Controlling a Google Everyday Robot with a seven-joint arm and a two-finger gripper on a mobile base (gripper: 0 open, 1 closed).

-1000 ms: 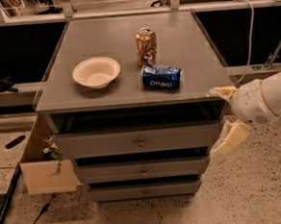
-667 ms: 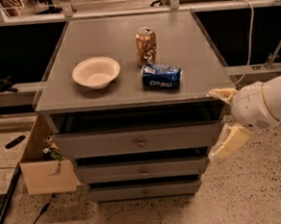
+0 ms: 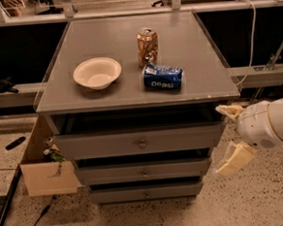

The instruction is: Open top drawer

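The tool [image 3: 229, 135] is spread wide and holds nothing, its fingers [image 3: 229, 111] just beside the right end of the top drawer [image 3: 105, 144], which stands slightly pulled out.

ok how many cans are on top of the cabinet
2. A gold can stands upright on the cabinet top; a blue can lies on its side just in front of it. None look hidden. The tool is beside the right end of the top drawer.
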